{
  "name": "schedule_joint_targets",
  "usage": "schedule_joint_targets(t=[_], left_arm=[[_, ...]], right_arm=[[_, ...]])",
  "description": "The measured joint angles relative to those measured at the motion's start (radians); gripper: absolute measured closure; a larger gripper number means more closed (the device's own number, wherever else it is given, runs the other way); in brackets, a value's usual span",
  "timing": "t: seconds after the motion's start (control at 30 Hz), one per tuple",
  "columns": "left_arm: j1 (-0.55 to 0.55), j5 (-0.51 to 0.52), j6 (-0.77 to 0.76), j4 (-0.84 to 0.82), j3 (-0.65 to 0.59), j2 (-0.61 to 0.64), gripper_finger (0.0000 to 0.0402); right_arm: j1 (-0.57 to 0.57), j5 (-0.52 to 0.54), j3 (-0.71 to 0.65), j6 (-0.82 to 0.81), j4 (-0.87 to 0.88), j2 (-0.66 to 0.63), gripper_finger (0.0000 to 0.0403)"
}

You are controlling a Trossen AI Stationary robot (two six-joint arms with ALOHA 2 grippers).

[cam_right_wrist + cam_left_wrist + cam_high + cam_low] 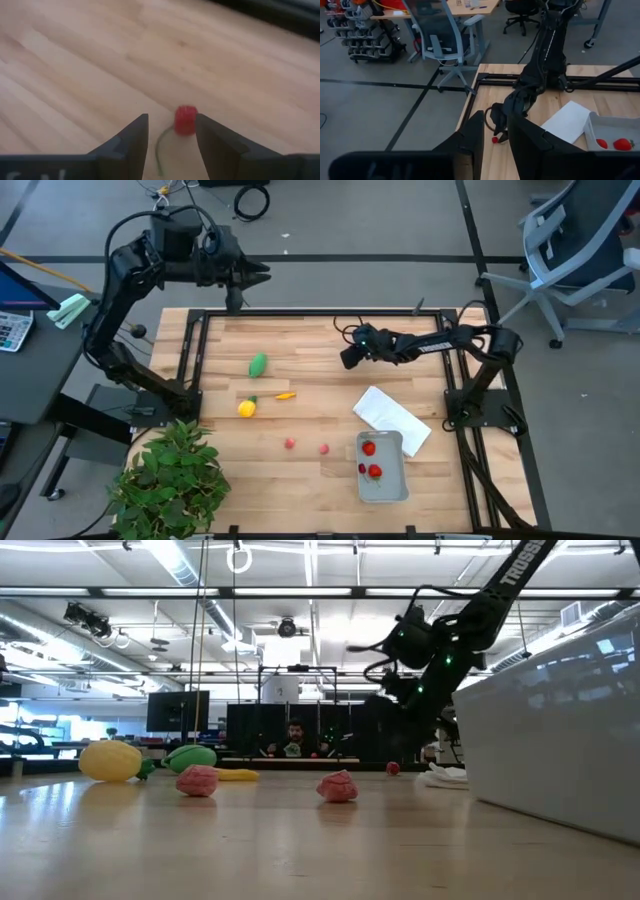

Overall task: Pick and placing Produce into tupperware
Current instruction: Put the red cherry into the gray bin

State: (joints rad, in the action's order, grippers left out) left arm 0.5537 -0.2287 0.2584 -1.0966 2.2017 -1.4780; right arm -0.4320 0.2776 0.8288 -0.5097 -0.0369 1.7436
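Note:
My right gripper (171, 120) is open and slants down over the table's far middle (346, 360). A tiny red piece of produce with a green stem (185, 120) lies on the wood between its fingertips, close to one finger. A green oval (258, 364), a yellow lemon-like piece (247, 408), a thin orange piece (286, 395) and two pinkish-red pieces (290, 443) (324, 448) lie on the table. The pale grey tupperware (396, 485) at the near right holds three red pieces (368, 448) (374, 471). My left gripper (262, 272) is open and raised beyond the far edge. My right gripper has one finger on each side of the tiny red piece (192, 122), coming at it from above and from the table's right. Whether the nearer finger (205, 131) touches it, I cannot tell. The piece rests on the table.
A white cloth (392, 418) lies beside the tupperware's far end. A large leafy green plant (170, 475) stands at the near left corner. A black frame (195, 360) runs along the table's left, far and right sides. An office chair (575, 250) stands beyond the far right.

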Motion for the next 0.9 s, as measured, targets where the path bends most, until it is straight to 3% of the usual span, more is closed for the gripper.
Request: schedule_joint_targets(t=[0.27, 0.9], left_arm=[[0.000, 0.000, 0.000, 0.000, 0.000, 0.000, 0.0308], [0.000, 0.000, -0.004, 0.000, 0.000, 0.000, 0.0312]], right_arm=[[0.000, 0.046, 0.019, 0.059, 0.039, 0.030, 0.0234], [-0.012, 0.046, 0.019, 0.085, 0.051, 0.030, 0.0234]])
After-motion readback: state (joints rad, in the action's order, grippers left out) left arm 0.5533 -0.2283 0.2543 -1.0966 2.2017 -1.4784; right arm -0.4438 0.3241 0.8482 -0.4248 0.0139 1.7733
